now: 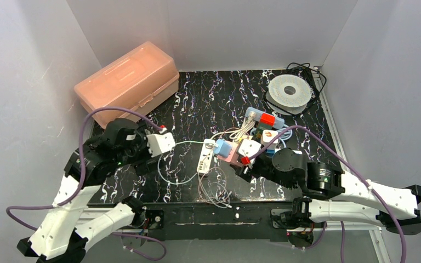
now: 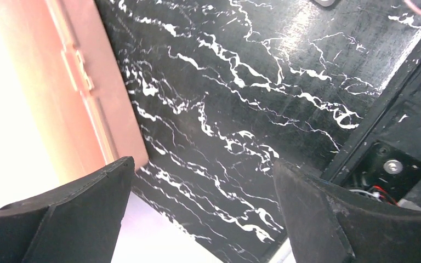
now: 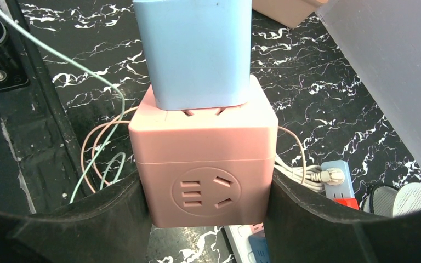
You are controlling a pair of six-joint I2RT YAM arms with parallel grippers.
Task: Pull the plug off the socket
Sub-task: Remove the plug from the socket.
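A pink cube socket [image 3: 203,170] sits between the two black fingers of my right gripper [image 3: 205,189], which is shut on its sides. A light blue plug [image 3: 194,52] is seated in the cube's far face. In the top view the pink cube socket [image 1: 232,155] and the blue plug [image 1: 222,148] lie mid-table, with my right gripper [image 1: 241,166] at the cube's near-right side. My left gripper [image 2: 203,175] is open and empty over bare marble. In the top view it [image 1: 144,164] is well left of the plug.
A white power strip [image 1: 204,158] lies just left of the plug. More cube sockets and plugs [image 1: 259,130] cluster behind. Thin cables [image 1: 215,189] loop near the front edge. A pink toolbox [image 1: 127,82] stands back left and a white spool [image 1: 289,92] back right.
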